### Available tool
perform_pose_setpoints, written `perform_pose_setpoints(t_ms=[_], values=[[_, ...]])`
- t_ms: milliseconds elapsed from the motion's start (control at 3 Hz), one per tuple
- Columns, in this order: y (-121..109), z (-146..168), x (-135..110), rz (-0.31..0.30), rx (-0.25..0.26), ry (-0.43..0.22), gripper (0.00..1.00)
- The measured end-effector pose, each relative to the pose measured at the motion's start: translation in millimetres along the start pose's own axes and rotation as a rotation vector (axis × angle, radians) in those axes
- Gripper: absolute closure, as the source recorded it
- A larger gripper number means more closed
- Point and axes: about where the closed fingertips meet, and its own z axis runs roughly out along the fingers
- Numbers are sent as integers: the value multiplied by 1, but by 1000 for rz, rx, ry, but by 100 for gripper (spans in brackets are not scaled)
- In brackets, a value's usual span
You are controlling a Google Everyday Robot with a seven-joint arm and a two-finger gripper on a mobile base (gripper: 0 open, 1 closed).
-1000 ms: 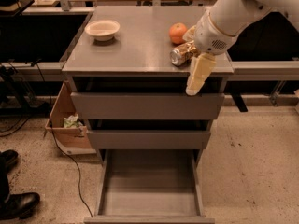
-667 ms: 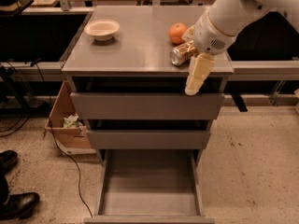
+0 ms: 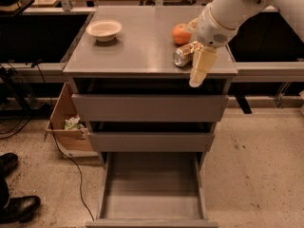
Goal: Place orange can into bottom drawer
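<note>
1. Can (image 3: 182, 55) lies on its side on cabinet top (image 3: 137, 51), near the front right edge, just beside orange (image 3: 180, 33).
2. Gripper (image 3: 198, 63) sits at the can's right end; whether it grips, can't tell.
3. Drawer (image 3: 152, 198) pulled open at the bottom.
4. Bowl (image 3: 104, 30) back left.

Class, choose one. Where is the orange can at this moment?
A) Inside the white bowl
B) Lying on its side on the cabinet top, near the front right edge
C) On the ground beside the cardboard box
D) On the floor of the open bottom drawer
B: the orange can lies on its side on the cabinet top, just in front of the orange fruit, with the gripper right beside it, not in the open bottom drawer.
</note>
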Motion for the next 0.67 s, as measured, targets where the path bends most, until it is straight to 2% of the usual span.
perform_pose_setpoints(t_ms=[333,667], values=[[-42,12,24,-1,35,83,0],[-65,18,36,1,59,131,0]])
